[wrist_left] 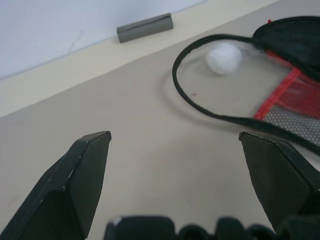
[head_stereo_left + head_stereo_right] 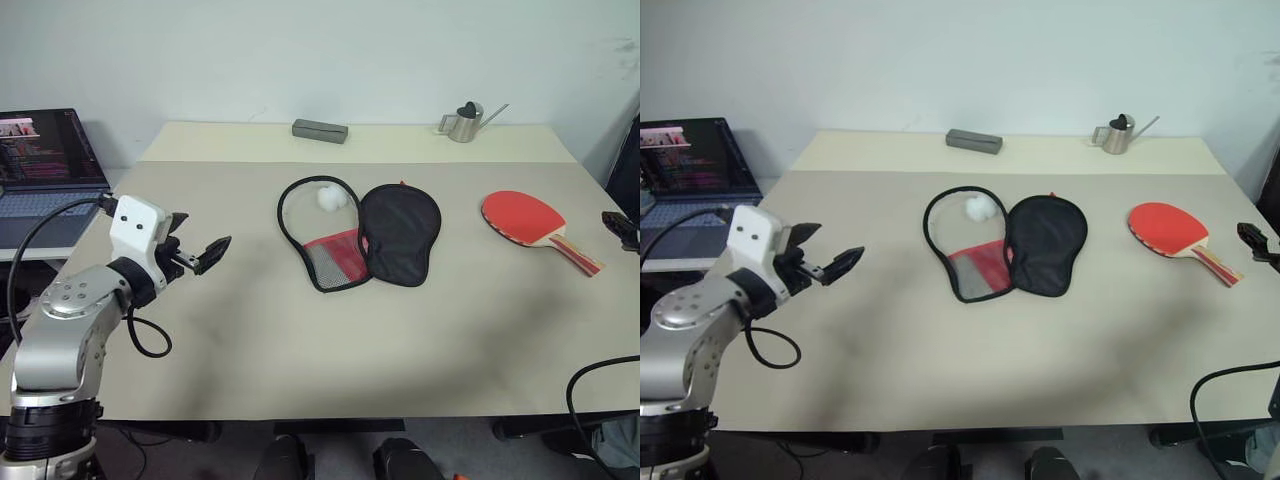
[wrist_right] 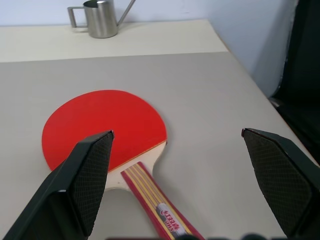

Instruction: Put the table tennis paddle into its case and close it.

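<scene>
Case [image 2: 360, 235] lies unzipped at centre frame on the worktop [image 2: 250, 330], paddle [image 2: 535, 226] red-face-up at right. Left gripper [image 2: 205, 255] hovers lower left, fingers wide; right gripper [image 3: 180, 170] above the paddle handle, fingers wide, empty.

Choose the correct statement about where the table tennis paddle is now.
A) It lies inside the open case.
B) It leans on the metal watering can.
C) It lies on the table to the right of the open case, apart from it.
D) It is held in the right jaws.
C: the table tennis paddle lies flat on the table, with bare tabletop between it and the open case to its left.
</scene>
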